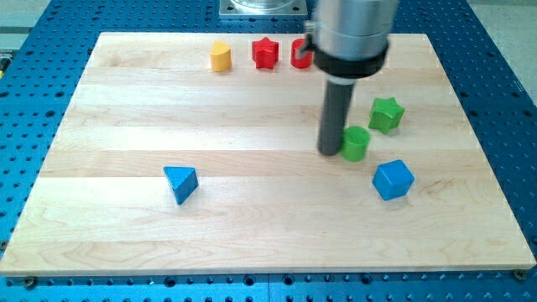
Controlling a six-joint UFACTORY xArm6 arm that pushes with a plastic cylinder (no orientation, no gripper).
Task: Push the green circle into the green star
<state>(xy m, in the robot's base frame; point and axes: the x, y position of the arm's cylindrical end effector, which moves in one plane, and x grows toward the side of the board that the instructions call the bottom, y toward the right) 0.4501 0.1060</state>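
Note:
The green circle (356,143) is a short cylinder on the wooden board, right of centre. The green star (386,114) lies just up and to the right of it, with a small gap between them. My tip (330,152) rests on the board right against the circle's left side. The rod rises from there to the grey arm housing at the view's top.
A blue cube (393,179) lies just below and right of the green circle. A blue triangle (180,182) is at lower left. A yellow block (221,57), a red star (265,53) and a second red block (299,54), partly hidden by the arm, line the top edge.

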